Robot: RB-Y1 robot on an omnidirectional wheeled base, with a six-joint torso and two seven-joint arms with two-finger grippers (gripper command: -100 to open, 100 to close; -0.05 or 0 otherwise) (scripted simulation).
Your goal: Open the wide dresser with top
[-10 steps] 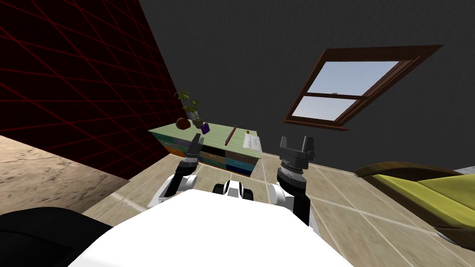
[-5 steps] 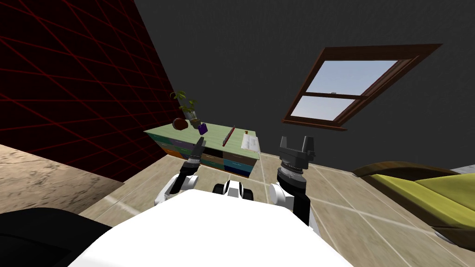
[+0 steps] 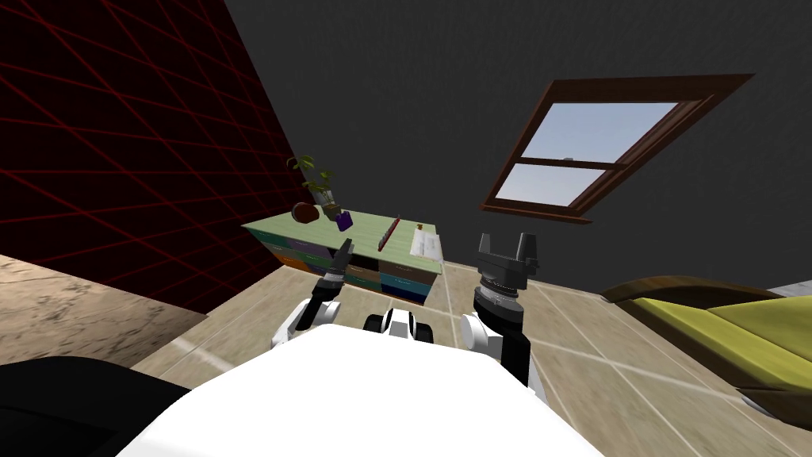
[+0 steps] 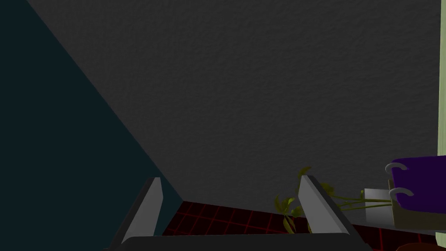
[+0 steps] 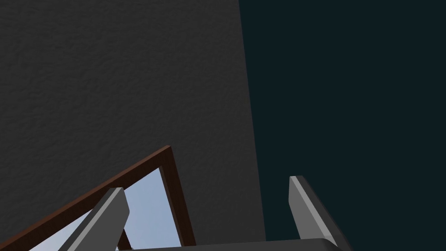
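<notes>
Left pincer (image 3: 343, 252), fully open and empty, is nearer: the green-topped wide dresser with coloured drawer fronts (image 3: 366, 231) lies just ahead of it, long axis crosswise.

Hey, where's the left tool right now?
In the head view the left tool is on the robot's left, open, in front of the dresser's drawer fronts, just below the purple container on its green top.

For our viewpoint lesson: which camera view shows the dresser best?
Head view: the dresser shows whole, green top and coloured drawer fronts. The left wrist view catches a strip of its top; the right wrist view faces away.
</notes>
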